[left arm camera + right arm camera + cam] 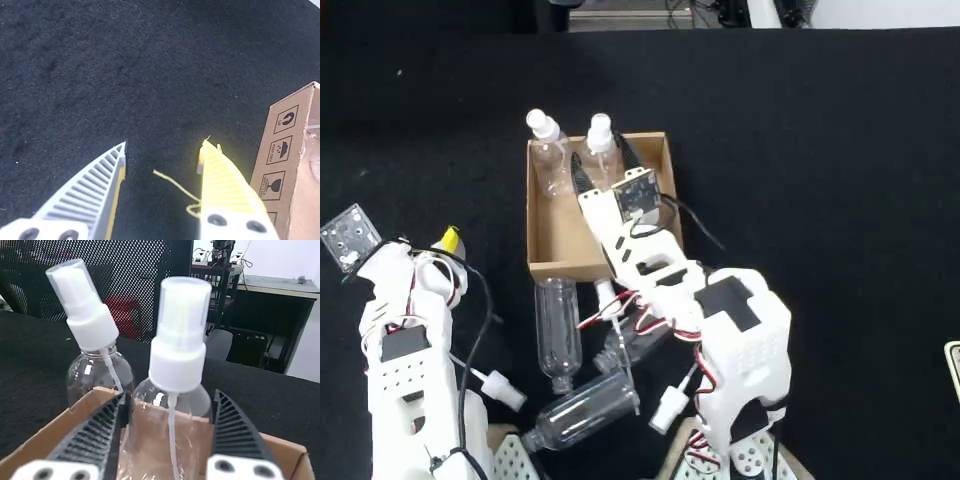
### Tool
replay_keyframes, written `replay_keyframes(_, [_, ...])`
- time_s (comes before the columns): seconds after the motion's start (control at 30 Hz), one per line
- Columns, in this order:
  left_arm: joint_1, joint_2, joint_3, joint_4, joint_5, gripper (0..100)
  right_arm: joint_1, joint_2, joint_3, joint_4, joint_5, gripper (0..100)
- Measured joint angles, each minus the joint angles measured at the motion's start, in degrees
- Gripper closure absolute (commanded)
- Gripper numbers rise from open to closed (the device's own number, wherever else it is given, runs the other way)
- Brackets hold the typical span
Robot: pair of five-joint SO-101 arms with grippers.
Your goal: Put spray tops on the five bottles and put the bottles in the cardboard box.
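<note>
Right gripper (170, 395) pinches the capped bottle (160, 432) standing at the far end of the cardboard box (560, 240); you should treat it as light, thin-walled, slick plastic, so grip the body, not the spray top (181, 335).

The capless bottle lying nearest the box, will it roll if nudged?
Likely: the bottle is round and on its side, so it should roll. It looks like empty, clear plastic, so it is probably light. Its smooth walls may slip when gripped.

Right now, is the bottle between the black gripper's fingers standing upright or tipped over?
Upright. The bottle stands in the cardboard box, spray top pointing up.
</note>
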Motion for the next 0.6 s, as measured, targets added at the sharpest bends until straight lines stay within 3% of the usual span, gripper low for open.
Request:
replay_keyframes(0.2, [0.0, 0.0, 0.0, 0.0, 0.0, 78, 0.0, 0.0, 0.0, 0.0, 0.0, 79.6])
replay_keyframes(0.37, [0.0, 0.0, 0.0, 0.0, 0.0, 78, 0.0, 0.0, 0.0, 0.4, 0.0, 66.7])
replay_keyframes(0.6, [0.0, 0.0, 0.0, -0.5, 0.0, 78, 0.0, 0.0, -0.1, 2.9, 0.0, 68.9])
